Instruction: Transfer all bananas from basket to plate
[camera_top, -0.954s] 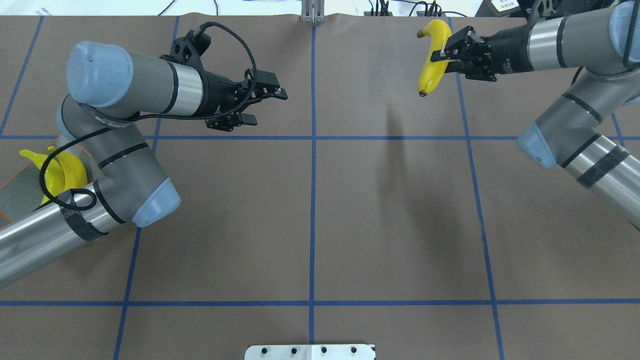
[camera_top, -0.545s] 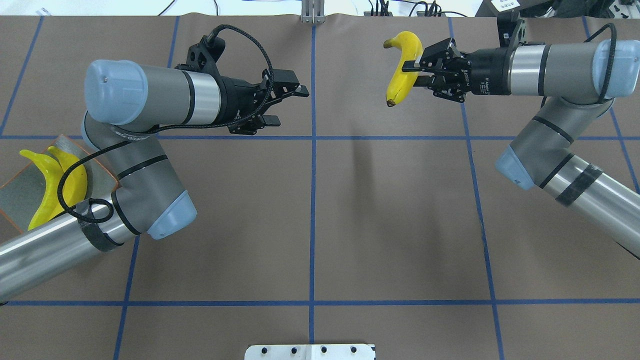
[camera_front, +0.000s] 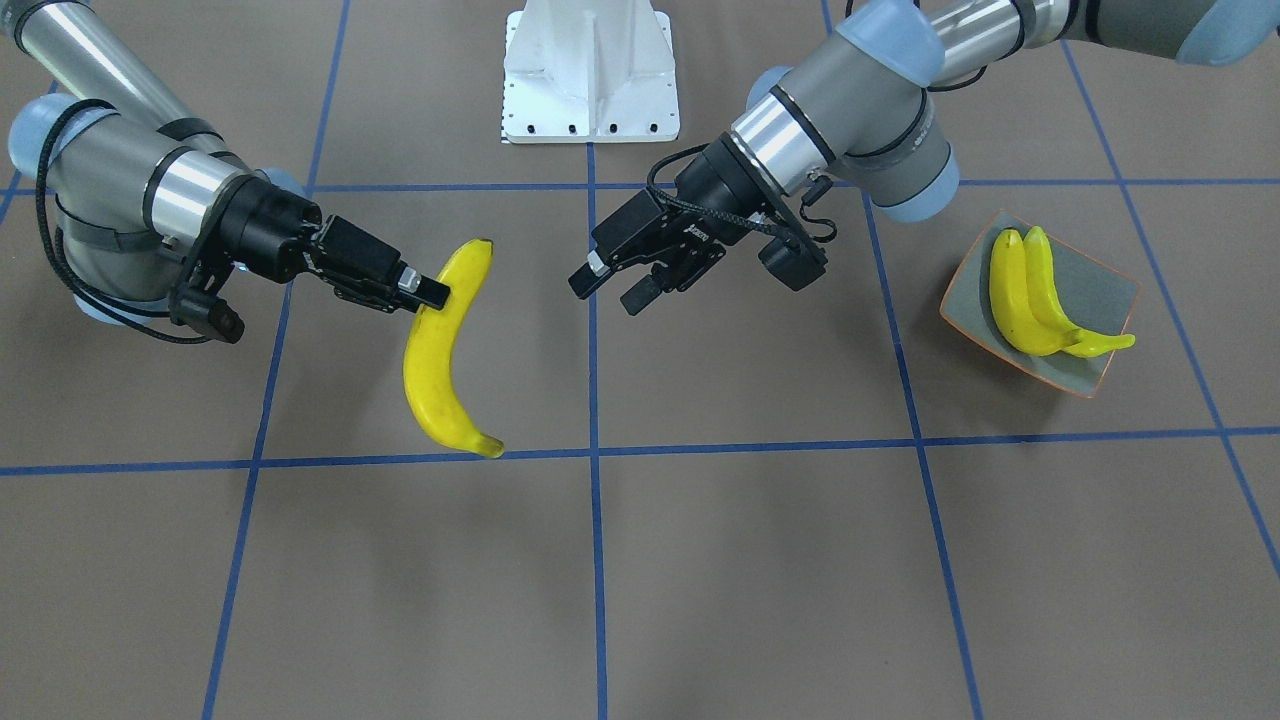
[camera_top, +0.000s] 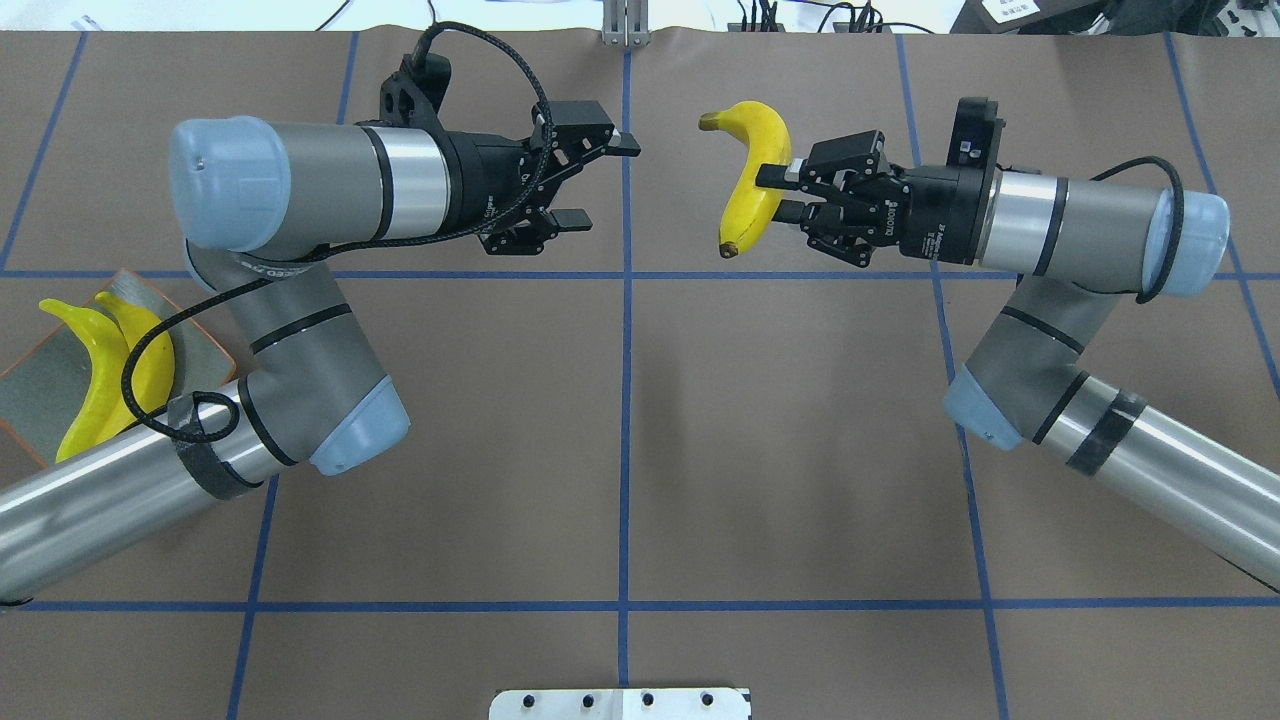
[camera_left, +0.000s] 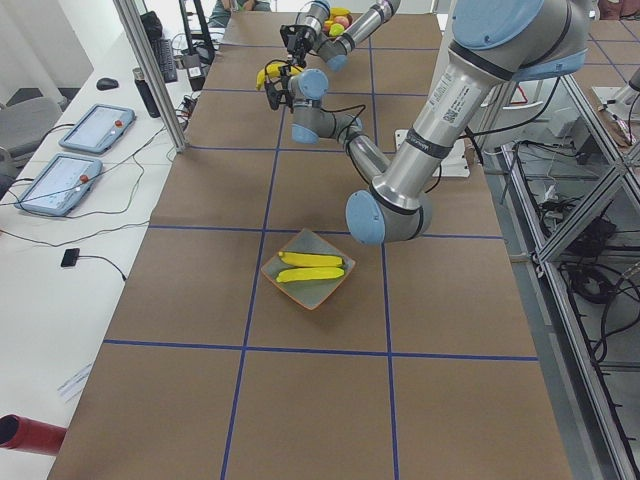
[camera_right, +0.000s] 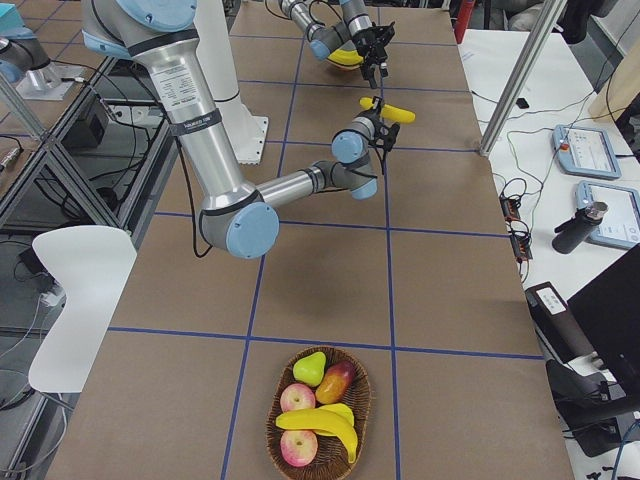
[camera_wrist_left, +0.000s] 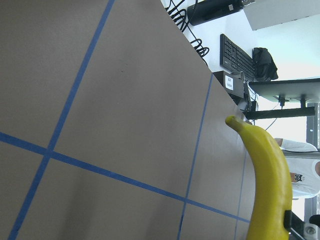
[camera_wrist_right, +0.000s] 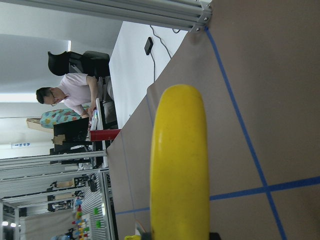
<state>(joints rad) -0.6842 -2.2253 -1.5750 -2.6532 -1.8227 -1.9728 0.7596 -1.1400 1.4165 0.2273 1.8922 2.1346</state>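
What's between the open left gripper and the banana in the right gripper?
Nothing: the overhead view shows a bare gap between the left gripper and the glossy yellow banana, above brown table paper crossed by blue tape.

Both arms share one build. The left arm (camera_top: 300, 190) and right arm (camera_top: 1080, 230) have matte grey tubular links, rounded pale-blue joint caps, thin black seam rings and polished silver sections. A small screw sits in the left arm's blue cap (camera_top: 210, 156). Black tape (camera_top: 205, 460) wraps each silver lower tube. A braided black cable (camera_top: 512, 52) loops along the left arm; a thinner black cable (camera_top: 1150, 159) runs along the right. The left gripper (camera_top: 605, 185) and right gripper (camera_top: 775, 193) are black, angular, two-fingered, with white lettering. The white base plate (camera_top: 620, 703) shows a row of dark screws.
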